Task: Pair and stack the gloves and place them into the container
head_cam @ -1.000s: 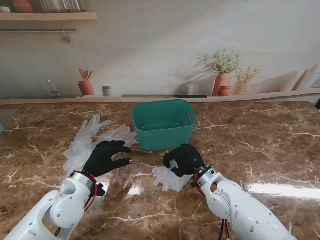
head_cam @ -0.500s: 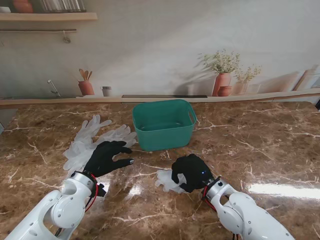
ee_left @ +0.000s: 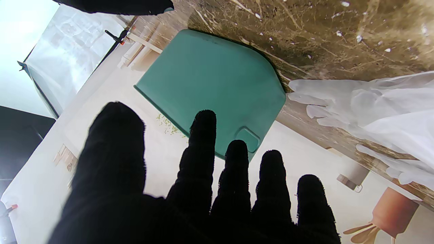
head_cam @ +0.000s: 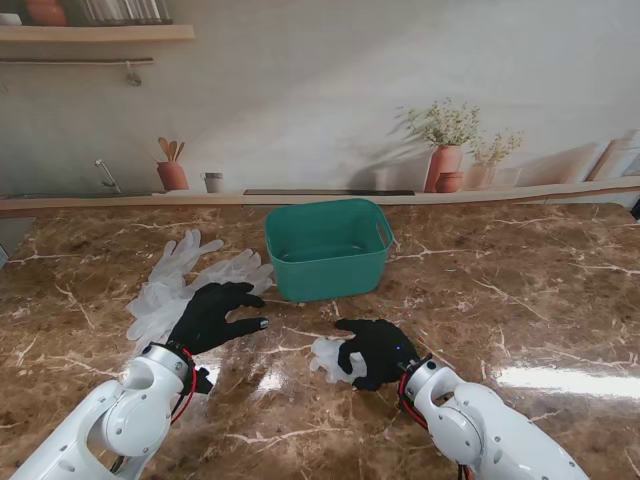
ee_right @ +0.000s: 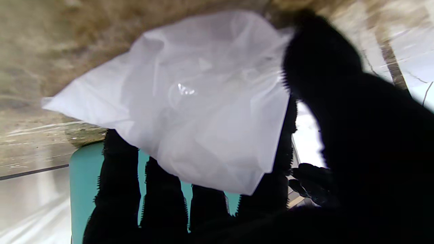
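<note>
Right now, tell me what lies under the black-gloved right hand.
The right hand covers a crumpled translucent white plastic glove on the brown marble table; its fingers close on it. How much glove lies beneath shows in the right wrist view: a large crumpled piece.

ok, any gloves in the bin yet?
No: in the stand view the green bin shows a bare inside, with gloves lying on the table left of it and one glove under the right hand.

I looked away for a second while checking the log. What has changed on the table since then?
The right hand pulled back nearer to me and settled lower, its fingers opening wider around the crumpled glove, which stayed about where it was; less of the glove shows now. The left hand, the gloves beside it and the green container stayed put.
</note>
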